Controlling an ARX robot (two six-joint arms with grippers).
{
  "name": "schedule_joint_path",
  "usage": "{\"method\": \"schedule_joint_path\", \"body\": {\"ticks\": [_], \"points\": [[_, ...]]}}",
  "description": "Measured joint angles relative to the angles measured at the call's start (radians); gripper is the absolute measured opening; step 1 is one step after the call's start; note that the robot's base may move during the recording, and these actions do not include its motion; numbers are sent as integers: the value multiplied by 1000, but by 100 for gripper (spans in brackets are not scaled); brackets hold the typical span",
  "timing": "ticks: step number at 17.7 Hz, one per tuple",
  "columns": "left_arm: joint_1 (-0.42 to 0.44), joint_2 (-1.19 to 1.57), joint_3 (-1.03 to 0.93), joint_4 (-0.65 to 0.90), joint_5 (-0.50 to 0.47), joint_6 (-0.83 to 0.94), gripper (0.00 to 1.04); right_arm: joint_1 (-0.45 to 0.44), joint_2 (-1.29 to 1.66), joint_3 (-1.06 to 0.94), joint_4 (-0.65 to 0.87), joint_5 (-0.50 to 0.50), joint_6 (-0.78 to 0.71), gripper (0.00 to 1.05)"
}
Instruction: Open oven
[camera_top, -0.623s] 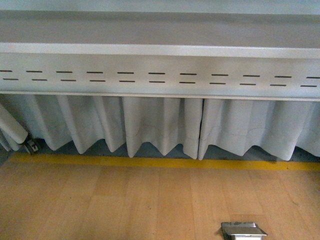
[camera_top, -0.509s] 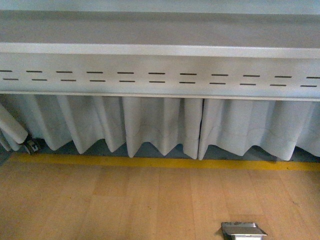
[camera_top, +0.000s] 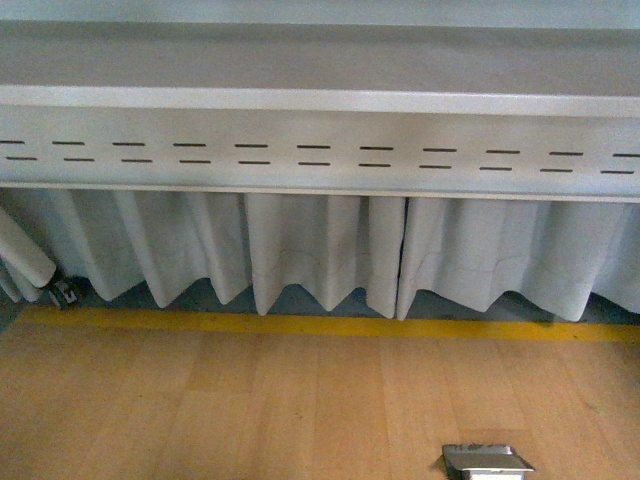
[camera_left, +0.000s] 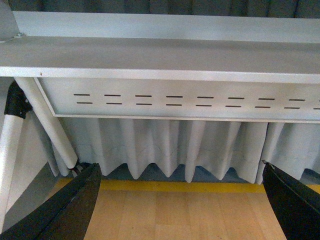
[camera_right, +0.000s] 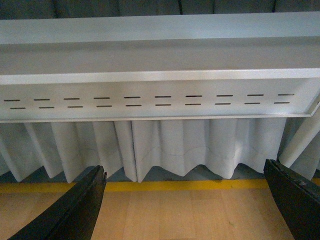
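Observation:
The oven is out of view in all three pictures. My left gripper (camera_left: 180, 200) is open, its two black fingers (camera_left: 65, 210) spread wide over bare wooden floor with nothing between them. My right gripper (camera_right: 185, 200) is open too, black fingers (camera_right: 75, 210) far apart above the same kind of floor and holding nothing. Neither arm shows in the front view.
A grey metal table frame (camera_top: 320, 140) with rows of slots spans the front view, white pleated curtain (camera_top: 320, 250) hanging under it. A yellow floor stripe (camera_top: 320, 325) runs along its foot. A metal floor box (camera_top: 487, 461) sits in the wooden floor. A white table leg (camera_left: 47, 125) slants beside the left gripper.

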Motion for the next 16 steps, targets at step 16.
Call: {"method": "schedule_joint_path", "body": {"ticks": [16], "points": [[0, 0, 0, 0, 0, 0, 98, 0, 0, 0, 0, 0, 0, 98]]}}
